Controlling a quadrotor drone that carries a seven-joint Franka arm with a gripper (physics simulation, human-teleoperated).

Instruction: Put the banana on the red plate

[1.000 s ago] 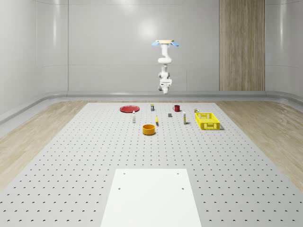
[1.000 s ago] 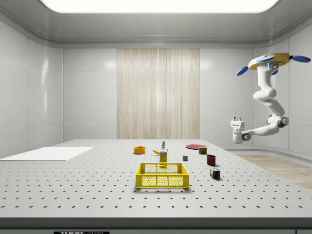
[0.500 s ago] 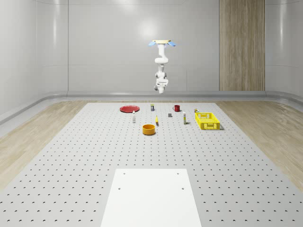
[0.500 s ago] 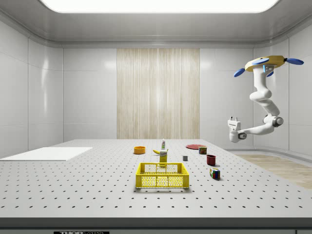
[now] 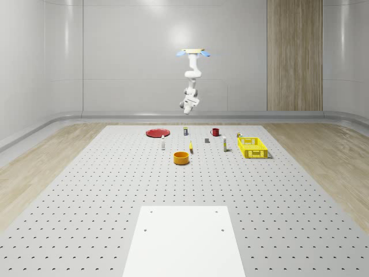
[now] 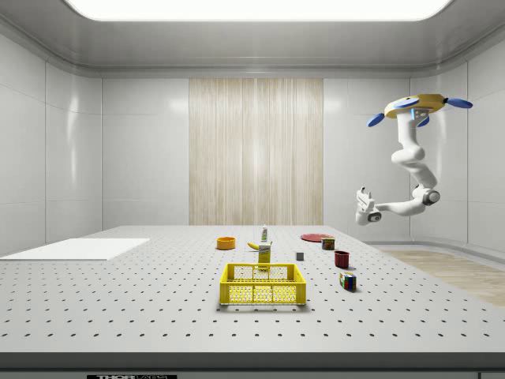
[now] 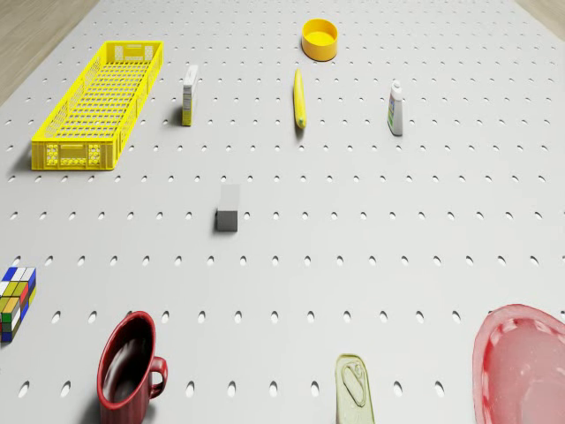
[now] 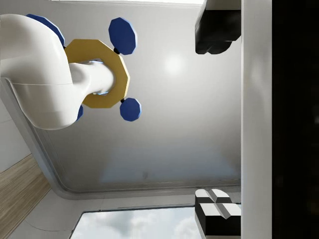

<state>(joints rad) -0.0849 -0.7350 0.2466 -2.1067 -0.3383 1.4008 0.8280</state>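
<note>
**Drone and arm.** I see the drone hovering high above the far end of the perforated table, resting on nothing. In the side view the arm hangs down and bends, putting the gripper at about seven o'clock from the drone body, well above the table. The wrist view looks up at the ceiling and the rotors. There the gripper is released, its two fingertips spread wide with nothing between them.

**Task objects.** The banana lies flat on the table, apart from everything else. In the whole-scene view the red plate lies at ten o'clock from the banana and well apart from it. The orange bowl sits near the banana at about seven o'clock. The yellow basket stands at three o'clock.
</note>
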